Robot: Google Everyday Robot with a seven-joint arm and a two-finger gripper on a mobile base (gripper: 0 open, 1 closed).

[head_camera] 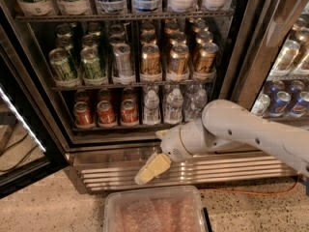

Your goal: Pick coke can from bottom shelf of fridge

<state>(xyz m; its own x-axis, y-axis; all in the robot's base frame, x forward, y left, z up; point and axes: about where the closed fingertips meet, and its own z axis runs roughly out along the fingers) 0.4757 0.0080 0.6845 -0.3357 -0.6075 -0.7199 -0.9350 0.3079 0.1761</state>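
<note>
Three red coke cans (106,113) stand in a row at the left of the fridge's bottom shelf (120,128), with more red cans behind them. The fridge (145,163) has its door open. My gripper (153,154) hangs in front of the ribbed steel base panel, just below the shelf's front rail. It is to the right of the coke cans and lower than them, and apart from them. It is open and empty: one pale yellow finger (149,169) points down-left, and the other tip shows near the shelf rail.
Clear water bottles (174,105) fill the right of the bottom shelf. Green cans (63,64) and gold-brown cans (151,62) stand on the rack above. A clear plastic bin (154,211) sits on the floor below the gripper. The open door (19,129) is at the left. A second cooler (280,103) is at the right.
</note>
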